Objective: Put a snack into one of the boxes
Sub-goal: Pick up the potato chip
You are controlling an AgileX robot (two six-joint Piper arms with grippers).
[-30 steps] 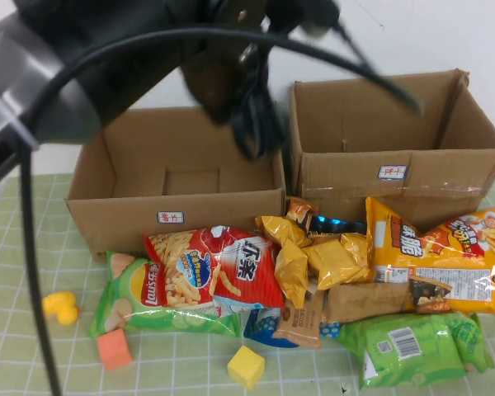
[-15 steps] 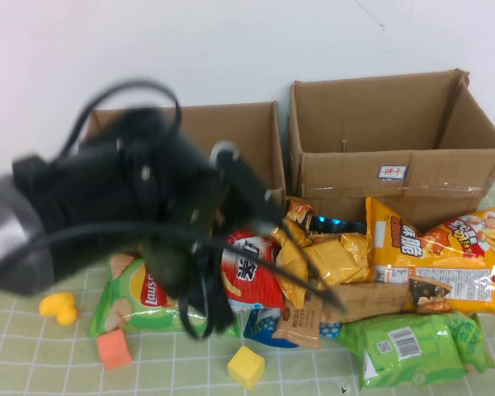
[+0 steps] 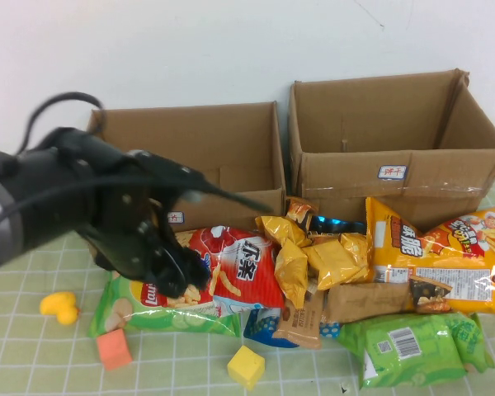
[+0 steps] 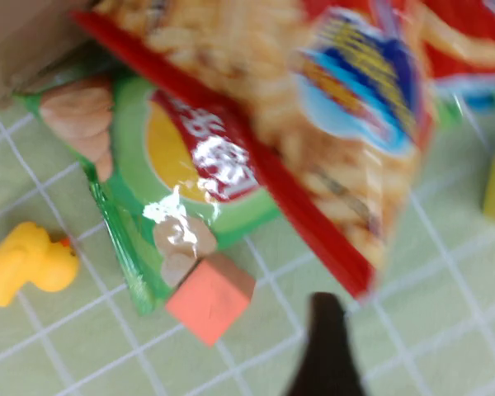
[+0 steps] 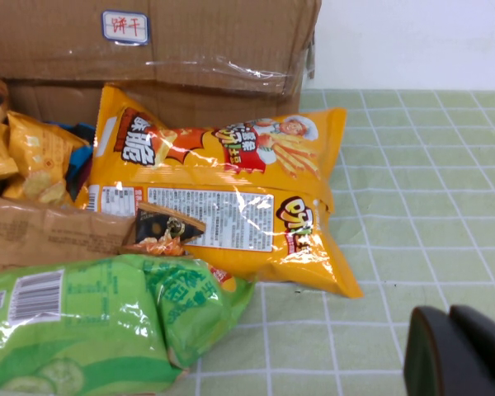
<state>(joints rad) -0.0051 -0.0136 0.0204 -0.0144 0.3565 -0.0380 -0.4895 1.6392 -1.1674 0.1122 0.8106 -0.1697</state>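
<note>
Snack bags lie piled in front of two open cardboard boxes, the left box [image 3: 190, 165] and the right box [image 3: 396, 140]. My left gripper [image 3: 181, 280] is low over the left end of the pile, above a red fries bag [image 3: 235, 268] and a green Lay's bag [image 3: 144, 301]. It is open and empty. In the left wrist view one dark finger [image 4: 326, 346] shows above the mat, beside the red bag [image 4: 330, 124] and the green bag [image 4: 190, 165]. My right gripper [image 5: 450, 318] is shut and empty, high over the mat, right of a large orange bag [image 5: 223, 190].
An orange cube [image 3: 114, 349], a yellow duck [image 3: 59, 307] and a yellow cube [image 3: 246, 365] lie on the green checked mat. A green bag [image 3: 412, 346] and the orange bag [image 3: 445, 256] lie at the right. Small yellow packets [image 3: 313, 252] fill the middle.
My left arm has swung down from high in front of the camera to low over the left end of the snack pile. The snacks have not moved.
</note>
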